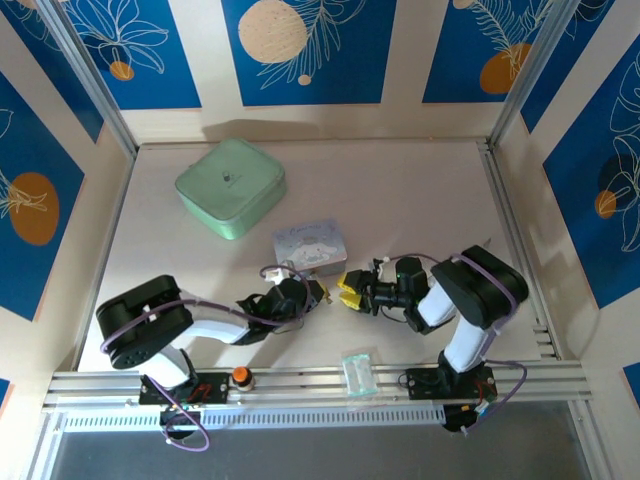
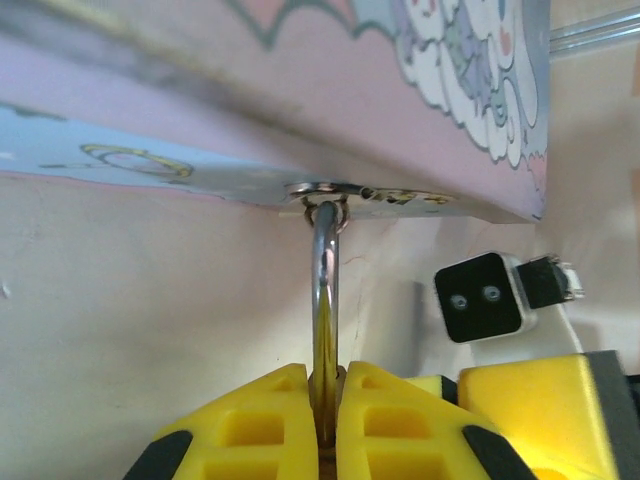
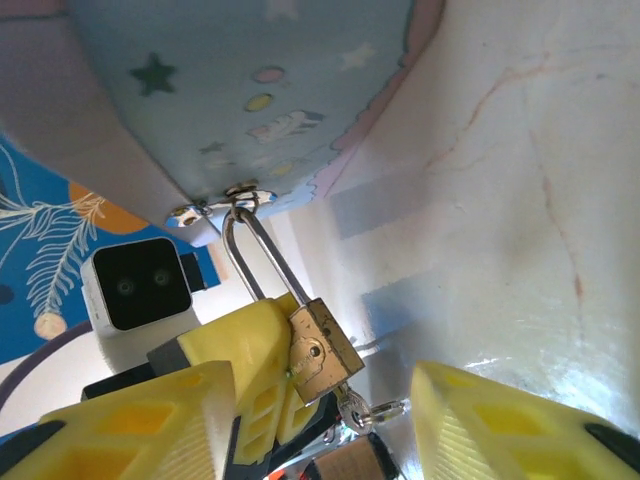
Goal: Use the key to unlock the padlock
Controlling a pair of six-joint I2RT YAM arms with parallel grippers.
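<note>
Right wrist: your right gripper [image 3: 325,425] stands open by the key [image 3: 352,404] hanging under the padlock [image 3: 322,350], left gripper [image 2: 328,405] clamped on it; a bump reaching in could knock the key out.

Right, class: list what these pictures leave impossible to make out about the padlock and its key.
1. Right wrist view: the key is mostly hidden under the padlock; whether it sits in the lock is unclear.
2. Left wrist view: the left fingers cover the padlock's body, leaving its shackle showing.
3. Top view: both are too small to pick out between the arms' ends.
</note>
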